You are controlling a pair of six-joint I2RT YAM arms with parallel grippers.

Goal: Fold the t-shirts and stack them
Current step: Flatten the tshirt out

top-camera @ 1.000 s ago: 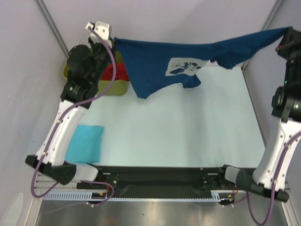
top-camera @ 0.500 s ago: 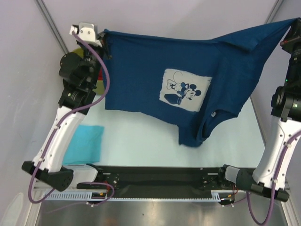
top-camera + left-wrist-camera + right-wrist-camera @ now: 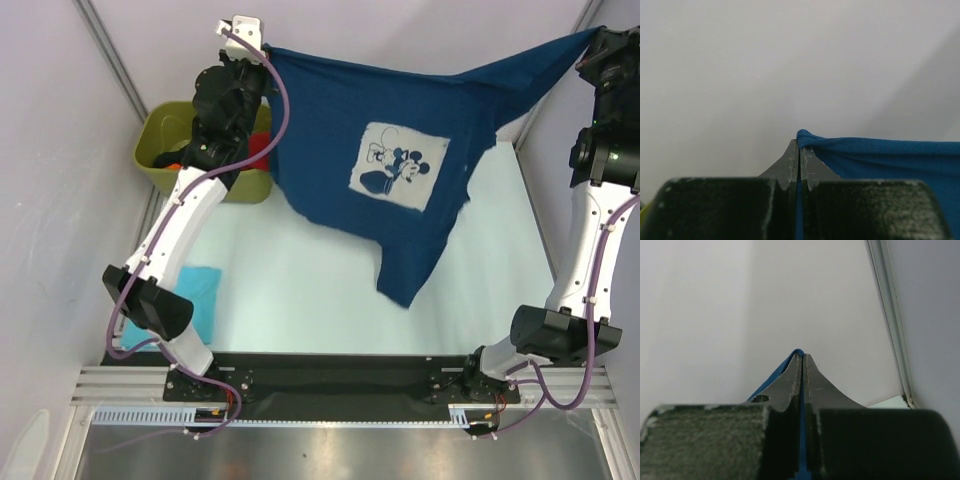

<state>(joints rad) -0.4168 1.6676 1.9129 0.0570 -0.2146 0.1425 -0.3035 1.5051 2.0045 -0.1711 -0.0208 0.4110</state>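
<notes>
Since half a second ago: left pincer (image 3: 266,48) has swung rightward and farther from the arm bases, taking its corner of the navy t-shirt (image 3: 330,120) along. The olive-green bin (image 3: 150,140), mostly covered before, now shows. The right pincer (image 3: 590,45) has edged slightly inward, so the span of cloth between the two is narrower.

Left pincer (image 3: 800,147): fingers pressed together, blue cloth (image 3: 880,155) pinched between the tips and running off to its right in a taut band. Below and to the left of this pincer sits the bin, with red cloth (image 3: 258,150) inside. Far below it, near the left arm's base, a folded turquoise t-shirt (image 3: 205,285) lies flat on the bench (image 3: 300,290), partly behind the arm.

Between the pincers: navy t-shirt hangs in the air, top edge sagging in the middle. Grey-white cartoon print (image 3: 400,168) faces the top camera, tilted. A long tail of cloth droops from below the print toward the bench; contact with the bench cannot be judged.

Right pincer (image 3: 803,357): fingers closed tight, with a thin line of blue cloth showing between them and at the tip. From it the shirt stretches down and to the left.
</notes>
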